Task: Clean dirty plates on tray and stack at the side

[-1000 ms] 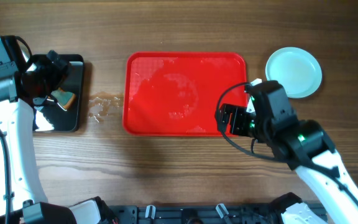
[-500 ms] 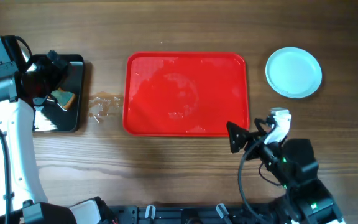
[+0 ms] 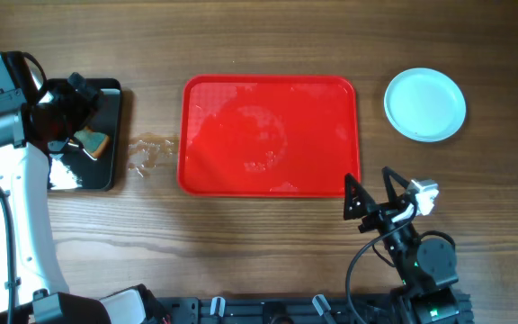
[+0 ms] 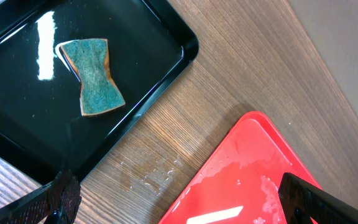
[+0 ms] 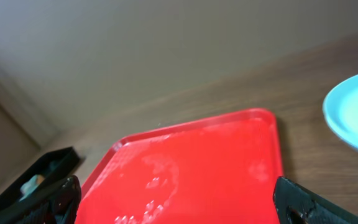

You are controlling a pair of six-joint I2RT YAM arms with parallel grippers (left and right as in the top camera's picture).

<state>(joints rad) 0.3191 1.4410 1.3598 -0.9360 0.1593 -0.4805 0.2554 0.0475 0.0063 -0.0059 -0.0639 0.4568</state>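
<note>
The red tray [image 3: 268, 135] lies in the middle of the table, bare but for wet streaks; it also shows in the left wrist view [image 4: 247, 180] and the right wrist view [image 5: 191, 174]. The pale blue-white plates [image 3: 424, 104] sit off the tray at the far right and look like one round disc from above; their edge shows in the right wrist view [image 5: 356, 112]. My right gripper [image 3: 367, 187] is open and empty, just off the tray's front right corner, pointing across it [image 5: 179, 211]. My left gripper [image 3: 75, 117] is open and empty above the black tray [image 4: 179, 211].
A smaller black tray [image 3: 84, 135] at the left holds a blue-and-orange sponge [image 4: 95, 78] and shows small in the right wrist view [image 5: 30, 180]. Water drops [image 3: 151, 151] lie on the wood between the two trays.
My right arm has drawn back from the tray's right edge toward the front of the table and is still moving. The left arm has not moved.
</note>
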